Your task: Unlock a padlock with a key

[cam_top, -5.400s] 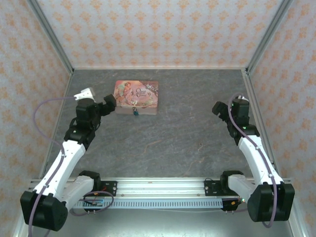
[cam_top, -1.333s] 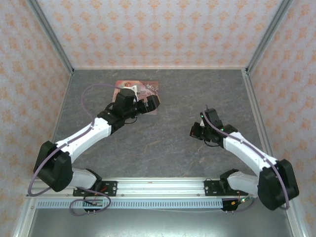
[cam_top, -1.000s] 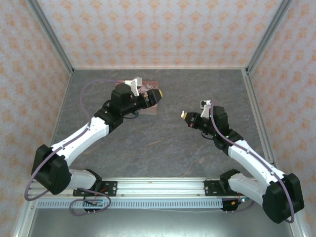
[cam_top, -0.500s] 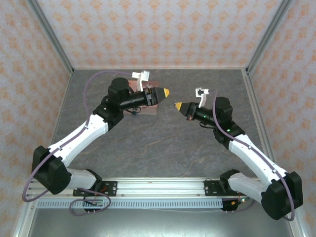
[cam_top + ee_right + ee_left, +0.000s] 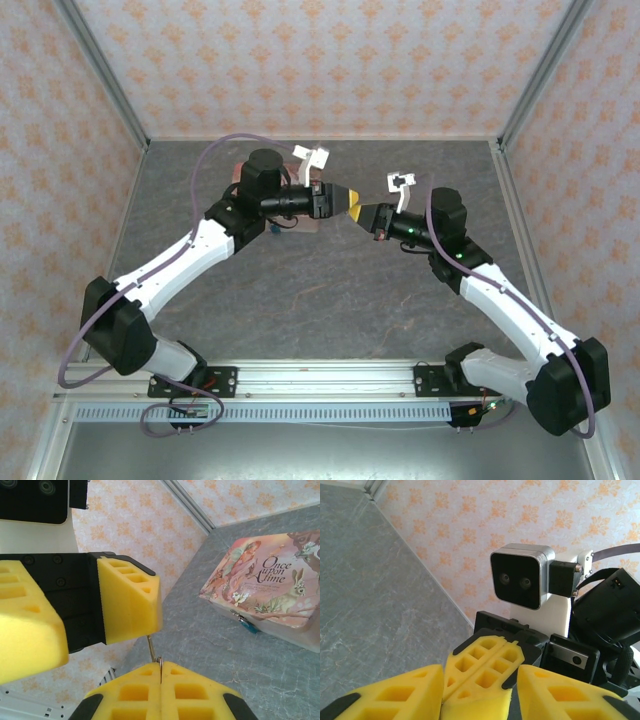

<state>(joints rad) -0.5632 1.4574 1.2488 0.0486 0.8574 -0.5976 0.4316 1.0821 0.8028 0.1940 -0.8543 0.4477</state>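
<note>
Left gripper (image 5: 348,197) and right gripper (image 5: 366,213) tip to tip above mid-table, right's closed tips with pinched key (image 5: 152,648) sitting between left's parted jaws, pink box (image 5: 265,582) beneath the left arm, grey table (image 5: 330,300) bare in front.

One pink box (image 5: 270,590), one padlock (image 5: 246,623), one key (image 5: 151,647)

The left gripper (image 5: 350,199) and right gripper (image 5: 369,214) have swung together, tips meeting; left jaws have narrowed beside the right's key (image 5: 152,649).
</note>
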